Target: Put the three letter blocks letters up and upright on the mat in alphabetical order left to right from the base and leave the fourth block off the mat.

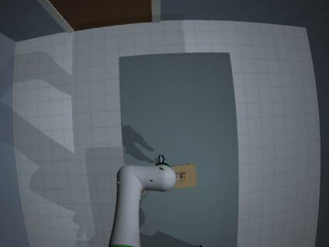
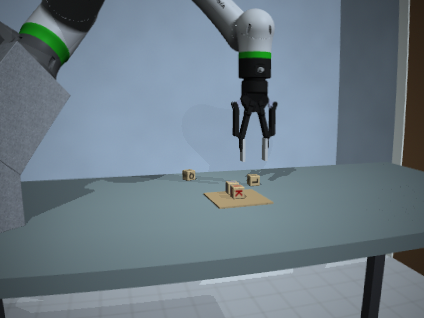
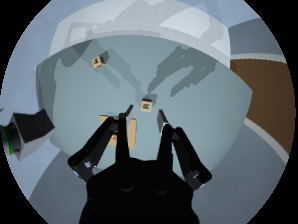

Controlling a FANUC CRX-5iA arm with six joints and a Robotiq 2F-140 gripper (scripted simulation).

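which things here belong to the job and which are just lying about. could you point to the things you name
Job:
- tan mat (image 1: 191, 183) (image 2: 250, 202) (image 3: 131, 141)
- four letter blocks (image 2: 237, 192) (image 3: 146, 105)
- gripper (image 1: 161, 159) (image 2: 254, 152) (image 3: 145, 112)
- table (image 1: 174, 97) (image 2: 150, 230) (image 3: 190, 100)

Not job:
- brown panel (image 1: 112, 13) (image 2: 416, 100) (image 3: 265, 90)
- tiled floor (image 1: 271, 116) (image 2: 150, 305) (image 3: 205, 35)
- no loose object that I can see

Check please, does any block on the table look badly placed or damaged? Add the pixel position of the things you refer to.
No damage is visible. Two blocks, one at (image 2: 189, 175) (image 3: 98, 62) and one at (image 2: 254, 180) (image 3: 146, 105), lie off the mat (image 2: 260, 199) (image 3: 132, 135), though only one should finally stay off.
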